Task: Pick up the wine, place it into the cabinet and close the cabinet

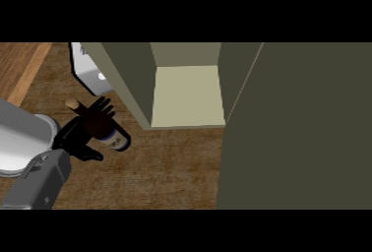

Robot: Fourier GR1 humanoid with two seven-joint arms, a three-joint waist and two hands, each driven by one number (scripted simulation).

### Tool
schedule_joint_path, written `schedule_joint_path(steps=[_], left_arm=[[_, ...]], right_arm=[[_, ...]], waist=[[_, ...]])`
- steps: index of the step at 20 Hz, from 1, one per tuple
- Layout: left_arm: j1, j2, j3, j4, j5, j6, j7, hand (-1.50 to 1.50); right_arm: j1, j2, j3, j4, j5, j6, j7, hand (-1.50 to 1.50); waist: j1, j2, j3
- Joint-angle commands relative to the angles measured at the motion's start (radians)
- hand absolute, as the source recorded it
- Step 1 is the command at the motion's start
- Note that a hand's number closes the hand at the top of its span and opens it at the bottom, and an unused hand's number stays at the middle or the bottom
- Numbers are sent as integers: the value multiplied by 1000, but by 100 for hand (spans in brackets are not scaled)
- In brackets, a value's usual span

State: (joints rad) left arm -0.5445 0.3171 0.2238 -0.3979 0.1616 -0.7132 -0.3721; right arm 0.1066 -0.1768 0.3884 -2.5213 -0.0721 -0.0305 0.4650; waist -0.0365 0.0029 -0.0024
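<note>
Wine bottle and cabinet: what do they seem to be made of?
The wine bottle: probably dark glass, faintly glossy, with a pale paper-like label and a tan cork-like stopper. The cabinet: likely painted wood or board, matte olive outside, flat cream inside; no grain shows.

From my station I saw the desk, a brown, grainy top with a paler wooden strip running along its upper-left side. An olive cabinet stood on it, showing a pale shelf inside, with its door swung wide at the right. A white object sat just beside the cabinet's left wall; I could not make out what it was. I could not tell whether the bottle in the left hand touched the desk.
</note>
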Motion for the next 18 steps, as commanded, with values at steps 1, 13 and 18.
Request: schedule_joint_path(steps=[1,13,18], left_arm=[[-16,-42,19,63,14,-10,-45,-150],[-59,-44,92,144,107,-98,30,-150],[-44,-76,70,97,87,-61,-9,-150]], right_arm=[[76,-30,-14,-219,-48,2,72,-150],[75,-47,-29,-268,-62,-1,111,-150],[125,-33,7,-216,-31,11,38,-150]], waist=[[-2,1,0],[-6,0,0],[8,-3,2]])
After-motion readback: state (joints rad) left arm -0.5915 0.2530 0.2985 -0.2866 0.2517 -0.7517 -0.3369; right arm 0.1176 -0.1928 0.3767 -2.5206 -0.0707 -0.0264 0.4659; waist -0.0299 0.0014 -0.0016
